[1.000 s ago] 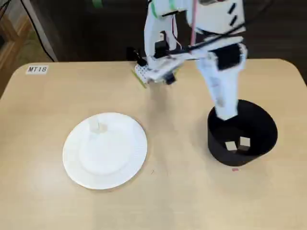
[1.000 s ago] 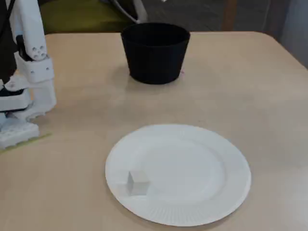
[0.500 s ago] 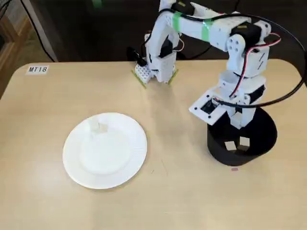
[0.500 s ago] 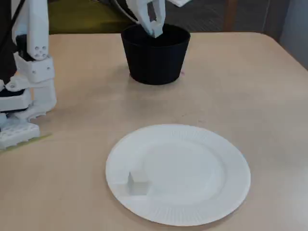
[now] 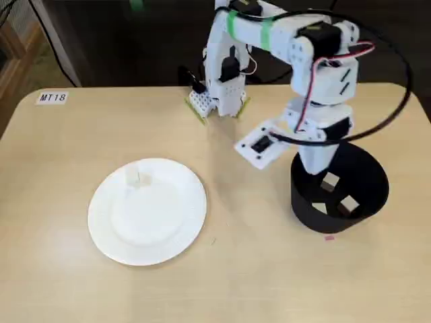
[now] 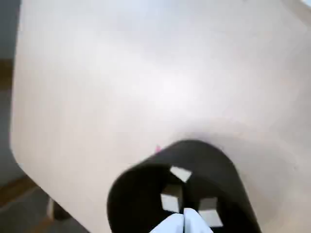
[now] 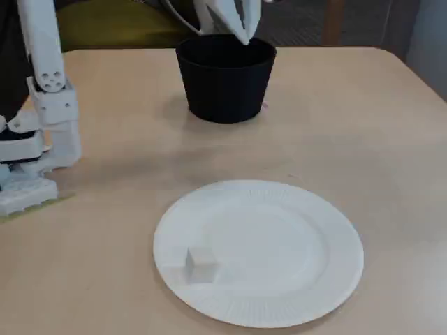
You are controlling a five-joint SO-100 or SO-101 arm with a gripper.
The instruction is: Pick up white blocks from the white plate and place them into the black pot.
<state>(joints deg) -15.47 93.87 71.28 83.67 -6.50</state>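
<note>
The black pot (image 5: 304,200) stands at the right of the table, and three white blocks lie inside it, among them one (image 5: 330,182) near the far wall and one (image 5: 348,204) toward the front. My gripper (image 5: 318,166) hangs over the pot's left rim. In the wrist view its tips (image 6: 183,224) meet with nothing between them, right above the pot (image 6: 141,184) and its blocks (image 6: 181,173). One white block (image 5: 138,176) sits on the white plate (image 5: 155,235) near its far rim. The low fixed view shows the pot (image 7: 225,84), the gripper (image 7: 244,35), the plate (image 7: 279,244) and that block (image 7: 201,265).
The arm's base (image 5: 217,101) is fixed at the table's far edge, with a black cable looping over the pot. A label reading MT18 (image 5: 52,97) sits at the far left corner. A small pink mark (image 5: 329,237) lies just in front of the pot.
The arm has swung a little left and come down over the pot. The pot held two blocks before and holds three now. The plate and its block have not moved.
</note>
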